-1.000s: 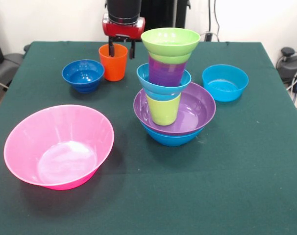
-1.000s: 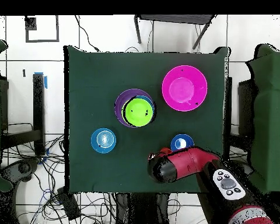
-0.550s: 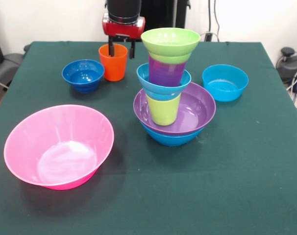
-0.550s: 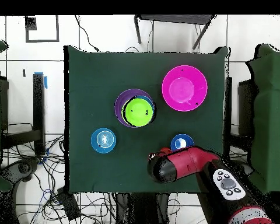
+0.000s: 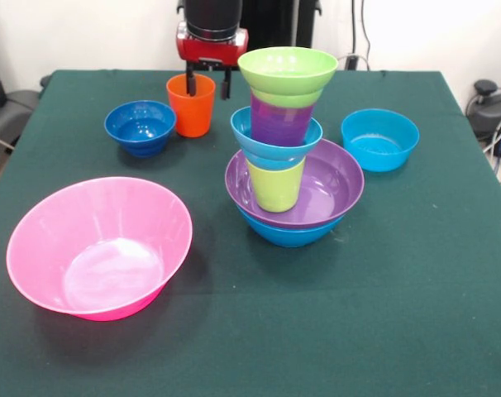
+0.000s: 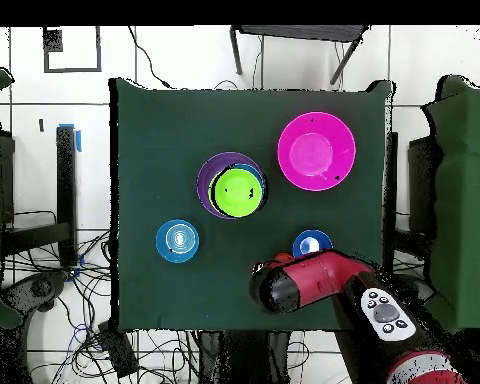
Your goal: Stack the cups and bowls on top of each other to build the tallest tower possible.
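The orange cup (image 5: pixel 190 105) stands upright at the far side of the table. My gripper (image 5: pixel 207 84) is open over it, one finger inside the cup and the other outside its right wall. Right of it rises the tower (image 5: pixel 285 149): a blue bowl (image 5: pixel 283 233) at the base, a purple bowl (image 5: pixel 337 178), a lime green cup (image 5: pixel 275 185), a turquoise bowl (image 5: pixel 271 150), a purple cup (image 5: pixel 282 121) and a lime green bowl (image 5: pixel 288 70) on top. In the overhead view the arm (image 6: pixel 302 282) hides the orange cup, and the tower (image 6: pixel 234 190) shows from above.
A small dark blue bowl (image 5: pixel 140 126) sits just left of the orange cup. A huge pink bowl (image 5: pixel 97 248) lies at the near left, and a loose turquoise bowl (image 5: pixel 379 138) at the right. They also show from above: pink bowl (image 6: pixel 316 150), turquoise bowl (image 6: pixel 177 240), dark blue bowl (image 6: pixel 311 243).
My gripper has shifted slightly to the right over the orange cup. The cup and the tower have not moved.
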Robot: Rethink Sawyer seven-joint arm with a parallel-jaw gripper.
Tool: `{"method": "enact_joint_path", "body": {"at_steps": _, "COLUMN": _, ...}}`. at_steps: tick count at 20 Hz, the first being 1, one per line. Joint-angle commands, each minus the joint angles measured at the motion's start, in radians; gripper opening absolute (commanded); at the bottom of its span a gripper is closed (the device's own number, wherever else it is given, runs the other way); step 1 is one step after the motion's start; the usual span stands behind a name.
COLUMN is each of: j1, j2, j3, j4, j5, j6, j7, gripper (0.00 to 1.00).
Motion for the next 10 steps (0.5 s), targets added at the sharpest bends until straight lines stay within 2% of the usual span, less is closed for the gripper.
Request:
{"method": "enact_joint_path", "body": {"at_steps": 1, "j1": 0.041, "j2": 0.054, "j3": 0.025, "j4": -0.031, "j5": -0.086, "j6": -0.040, "j7": -0.066, "gripper": 1.00}}
{"method": "enact_joint_path", "body": {"at_steps": 10, "j1": 0.068, "j2": 0.080, "j3": -0.018, "j4": -0.043, "j5": -0.140, "j6": -0.116, "j7": -0.011, "gripper": 1.00}}
